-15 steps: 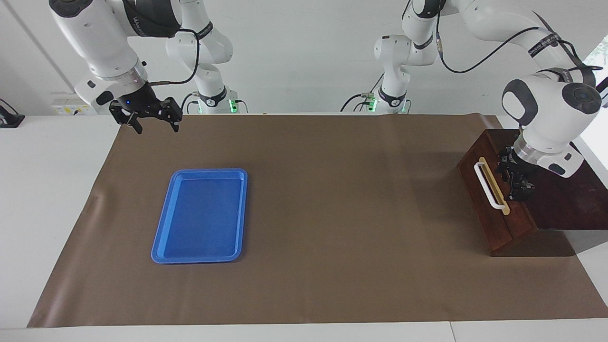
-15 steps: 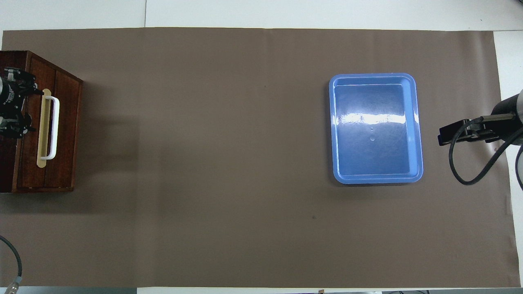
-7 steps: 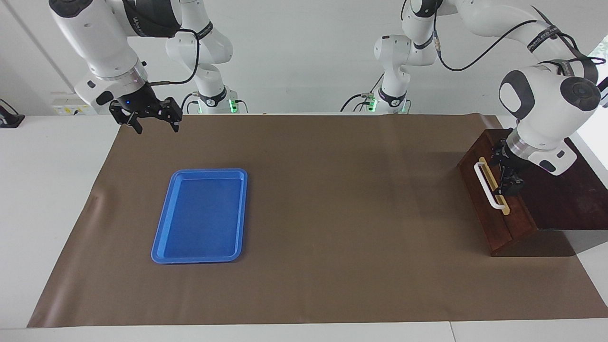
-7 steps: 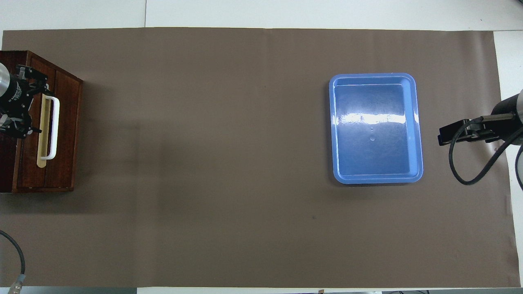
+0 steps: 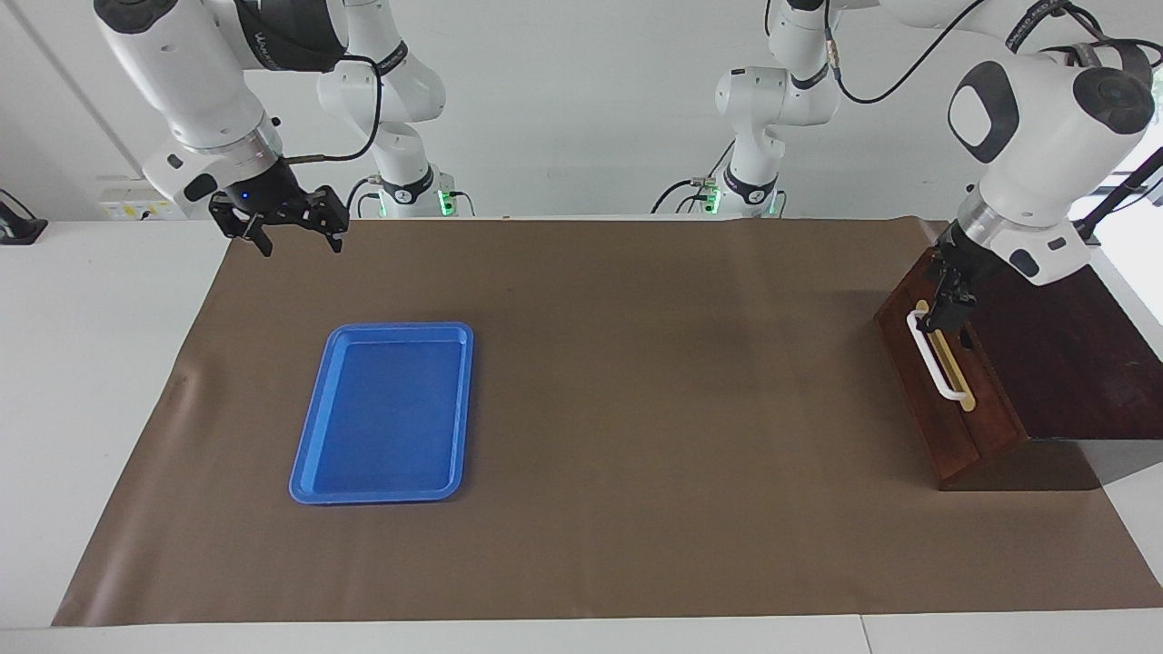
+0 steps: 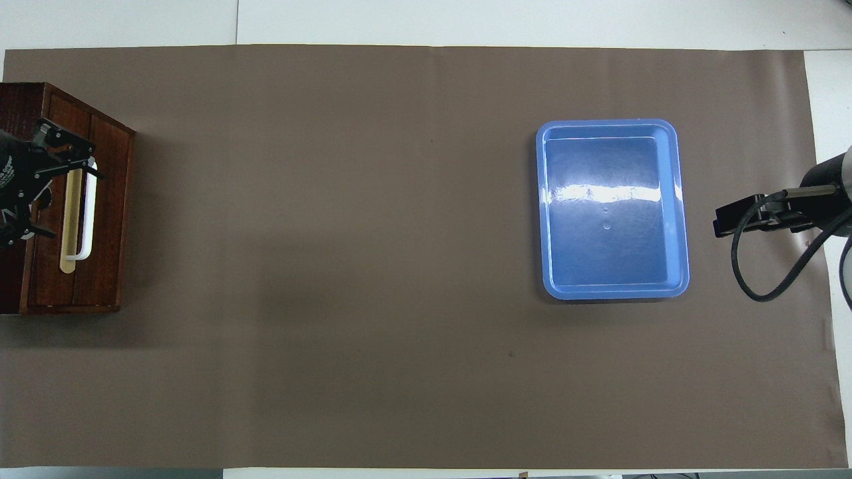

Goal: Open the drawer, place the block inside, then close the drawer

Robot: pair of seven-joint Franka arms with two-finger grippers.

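Drawer (image 5: 954,400) sits shut at the left arm's end of the surface (image 5: 636,381). Left gripper (image 5: 939,311), fingers spread, hangs over its white handle (image 5: 936,356). Right gripper (image 5: 293,229) waits released, over the mat near the blue tray (image 5: 382,413).

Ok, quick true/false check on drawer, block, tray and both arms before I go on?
1. The drawer is shut. True.
2. The block lies in the blue tray. False: the tray holds nothing, and no block shows in either view.
3. The left gripper is at the white handle. True.
4. The right gripper is over the tray. False: it waits off the tray, toward the right arm's end of the table.
5. The tray touches the drawer. False: they sit at different ends of the brown mat.
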